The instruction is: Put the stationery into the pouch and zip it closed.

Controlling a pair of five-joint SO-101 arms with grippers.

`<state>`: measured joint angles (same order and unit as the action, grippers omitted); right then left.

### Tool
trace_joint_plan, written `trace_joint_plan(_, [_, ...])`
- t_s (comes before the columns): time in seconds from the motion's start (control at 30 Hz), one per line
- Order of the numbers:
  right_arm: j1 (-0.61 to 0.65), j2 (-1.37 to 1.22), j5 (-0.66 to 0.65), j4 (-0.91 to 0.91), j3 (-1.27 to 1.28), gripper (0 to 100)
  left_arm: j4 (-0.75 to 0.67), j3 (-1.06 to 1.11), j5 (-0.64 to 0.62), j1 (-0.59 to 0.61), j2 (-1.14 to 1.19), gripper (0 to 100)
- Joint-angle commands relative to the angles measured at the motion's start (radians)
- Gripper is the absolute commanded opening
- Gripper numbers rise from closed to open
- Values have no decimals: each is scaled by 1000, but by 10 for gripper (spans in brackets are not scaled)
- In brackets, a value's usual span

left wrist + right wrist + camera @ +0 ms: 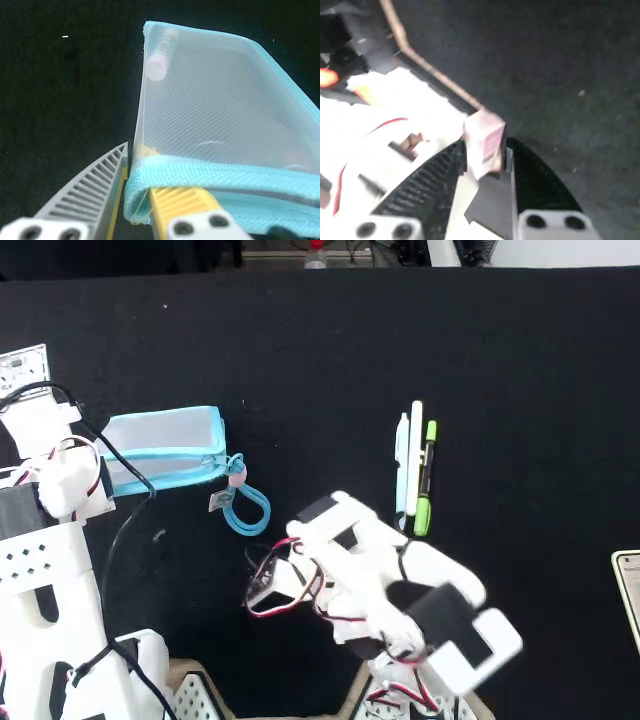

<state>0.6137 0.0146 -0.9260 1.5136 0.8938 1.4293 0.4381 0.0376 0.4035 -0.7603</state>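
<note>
Right gripper point(484, 150) is partly open and empty; the pouch point(165, 445), long axis across the table point(500, 360) and zip edge pinched by the left gripper point(134, 156), lies off to that claw's left, the pens point(415, 465) well apart to its right.

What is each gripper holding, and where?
Left gripper pinches the translucent blue-trimmed mesh pouch at its zipper-edge corner; right gripper holds nothing, its jaws partly open.
</note>
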Motion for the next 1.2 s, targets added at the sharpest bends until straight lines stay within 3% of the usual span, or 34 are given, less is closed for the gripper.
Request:
trace_joint_plan(0.0, [-3, -87, 43, -66, 13, 139, -20, -61, -9, 12, -12, 30])
trace_joint_plan(0.33, [-5, -108, 46, -140, 44, 132, -21, -64, -9, 13, -12, 30])
trace_joint_plan(0.5, [-5, -101, 44, -123, 35, 9, -21, -64, -9, 13, -12, 30])
trace_joint_plan(0.67, [-12, -99, 44, -106, 27, 11, -21, -62, -9, 13, -12, 30])
trace_joint_plan(0.83, [-98, -99, 41, -112, 8, 11, -20, -62, -9, 13, -12, 30])
trace_joint_plan(1.17, [-381, 136, -144, -114, -56, 11, -20, -64, -9, 13, -12, 30])
